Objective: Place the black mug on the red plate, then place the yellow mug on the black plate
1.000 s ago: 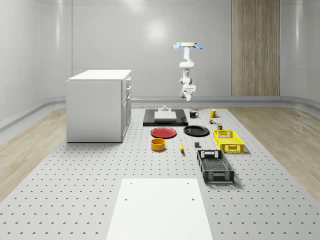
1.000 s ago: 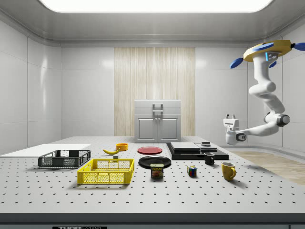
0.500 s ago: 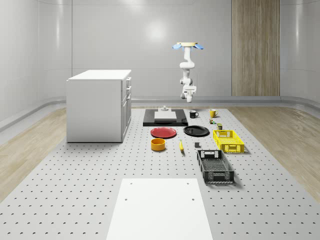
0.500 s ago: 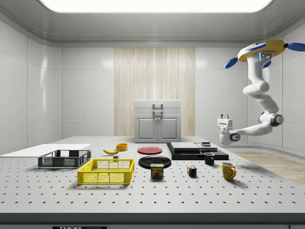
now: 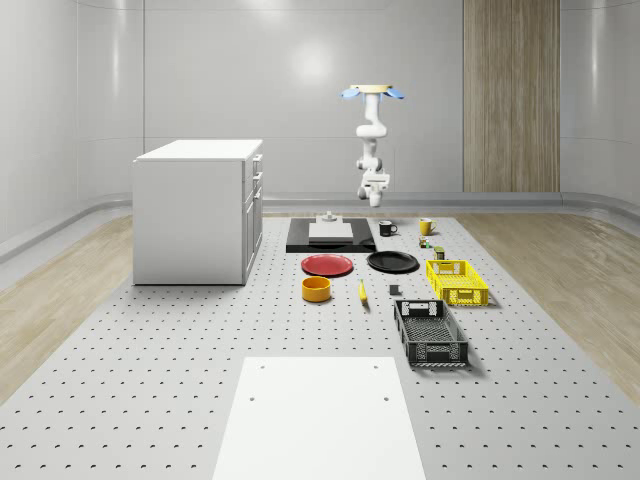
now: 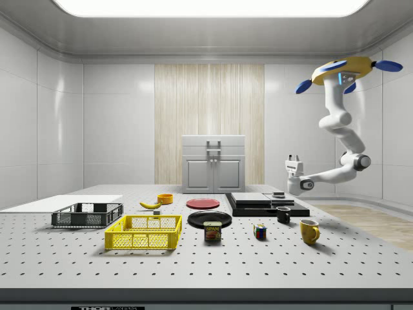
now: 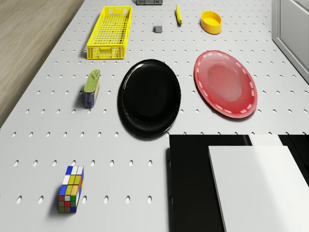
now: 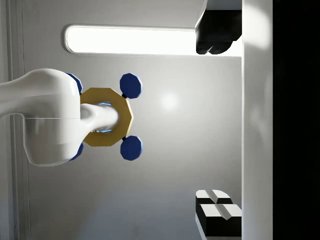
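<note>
The drone (image 6: 342, 70) hovers high beyond the far end of the perforated table (image 5: 200, 380), its arm bent down and forward. The gripper (image 6: 293, 159) points upward above the black slab (image 6: 258, 205), its fingers spread wide apart and empty. The black mug (image 6: 283, 215) stands on the table just beside the slab's edge, with the yellow mug (image 6: 309, 231) near it toward the table's edge. The red plate (image 7: 225, 83) and the black plate (image 7: 149, 96) lie side by side, apart, near the slab.
</note>
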You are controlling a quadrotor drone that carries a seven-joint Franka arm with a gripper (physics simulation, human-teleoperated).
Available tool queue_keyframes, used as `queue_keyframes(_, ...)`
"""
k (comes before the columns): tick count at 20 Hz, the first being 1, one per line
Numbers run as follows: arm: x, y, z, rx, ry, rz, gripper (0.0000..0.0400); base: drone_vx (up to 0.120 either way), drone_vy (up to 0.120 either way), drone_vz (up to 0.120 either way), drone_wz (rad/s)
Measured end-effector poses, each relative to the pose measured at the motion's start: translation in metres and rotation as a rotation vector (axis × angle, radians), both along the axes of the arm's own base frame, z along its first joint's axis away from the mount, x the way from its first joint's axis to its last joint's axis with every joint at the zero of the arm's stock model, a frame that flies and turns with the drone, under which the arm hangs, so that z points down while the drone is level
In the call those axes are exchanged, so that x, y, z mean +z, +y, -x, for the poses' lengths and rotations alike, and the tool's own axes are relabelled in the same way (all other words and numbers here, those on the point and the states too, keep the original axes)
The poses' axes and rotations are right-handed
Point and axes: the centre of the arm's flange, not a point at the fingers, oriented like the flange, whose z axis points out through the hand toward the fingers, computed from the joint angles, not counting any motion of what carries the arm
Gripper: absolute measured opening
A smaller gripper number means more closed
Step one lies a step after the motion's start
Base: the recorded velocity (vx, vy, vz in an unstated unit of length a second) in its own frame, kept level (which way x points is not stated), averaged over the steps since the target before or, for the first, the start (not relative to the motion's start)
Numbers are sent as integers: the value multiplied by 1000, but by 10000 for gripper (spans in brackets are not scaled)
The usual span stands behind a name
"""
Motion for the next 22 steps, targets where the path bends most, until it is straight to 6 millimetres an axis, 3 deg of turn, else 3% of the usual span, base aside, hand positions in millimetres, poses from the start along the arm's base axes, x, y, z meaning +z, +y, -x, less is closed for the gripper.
queue_keyframes(7, -1, 8, 1, -2, -5, 76, 400, 120, 0, 0, 0)
queue_keyframes(13, -5, 26, 1, -7, -9, 268, 400, 0, 0, 0, 0)
queue_keyframes(18, -23, 59, 1, -17, -12, 648, 400, 0, 0, 0, 0)
queue_keyframes(22, -67, 90, -1, -32, -11, 1192, 400, 0, 0, -110, 0)
